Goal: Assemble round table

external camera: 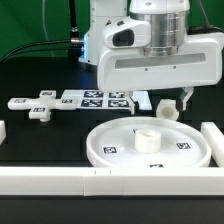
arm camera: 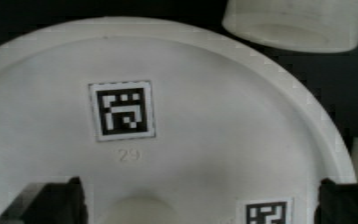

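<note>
The round tabletop disc (external camera: 120,140) lies flat at the front of the table, with its raised rim, central hub (external camera: 147,140) and small square tags. In the wrist view the disc (arm camera: 176,70) fills most of the picture, with one tag in the middle of it. My gripper (external camera: 170,110) hangs over the disc's far side. It is open and empty, with the two dark fingers far apart (arm camera: 202,205). A white cylindrical post (arm camera: 300,25) lies on its side just beyond the disc's rim and shows behind the fingers in the exterior view (external camera: 166,108).
The marker board (external camera: 95,100) lies behind the disc. A white tagged part (external camera: 40,110) lies at the exterior view's left. White border rails run along the front (external camera: 60,180) and the right (external camera: 212,140).
</note>
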`<control>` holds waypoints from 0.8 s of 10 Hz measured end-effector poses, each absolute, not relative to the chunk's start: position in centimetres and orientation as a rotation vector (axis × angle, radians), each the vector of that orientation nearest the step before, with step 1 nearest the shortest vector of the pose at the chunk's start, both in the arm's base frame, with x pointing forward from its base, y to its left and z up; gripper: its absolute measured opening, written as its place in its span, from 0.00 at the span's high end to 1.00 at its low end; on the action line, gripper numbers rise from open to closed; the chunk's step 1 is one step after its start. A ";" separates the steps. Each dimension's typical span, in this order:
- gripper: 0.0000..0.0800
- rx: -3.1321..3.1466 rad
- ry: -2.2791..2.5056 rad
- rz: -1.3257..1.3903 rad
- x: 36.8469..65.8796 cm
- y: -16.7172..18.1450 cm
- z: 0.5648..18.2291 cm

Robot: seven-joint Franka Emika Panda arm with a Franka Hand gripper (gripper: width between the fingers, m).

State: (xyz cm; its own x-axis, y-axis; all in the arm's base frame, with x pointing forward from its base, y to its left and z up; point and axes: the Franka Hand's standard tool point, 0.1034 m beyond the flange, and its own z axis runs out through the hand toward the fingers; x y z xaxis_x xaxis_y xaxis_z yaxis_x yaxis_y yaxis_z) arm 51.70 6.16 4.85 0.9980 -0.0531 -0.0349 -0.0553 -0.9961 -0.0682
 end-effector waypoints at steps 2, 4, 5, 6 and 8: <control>0.19 -3.018 0.335 0.081 51.2 6.2 4.5; 0.19 -2.999 0.462 0.097 50.0 7.5 3.9; 0.19 -3.003 0.450 0.113 49.3 7.8 3.6; 0.19 -3.004 0.437 0.138 49.3 7.7 3.7; 0.19 -2.999 0.412 0.265 48.7 7.6 3.6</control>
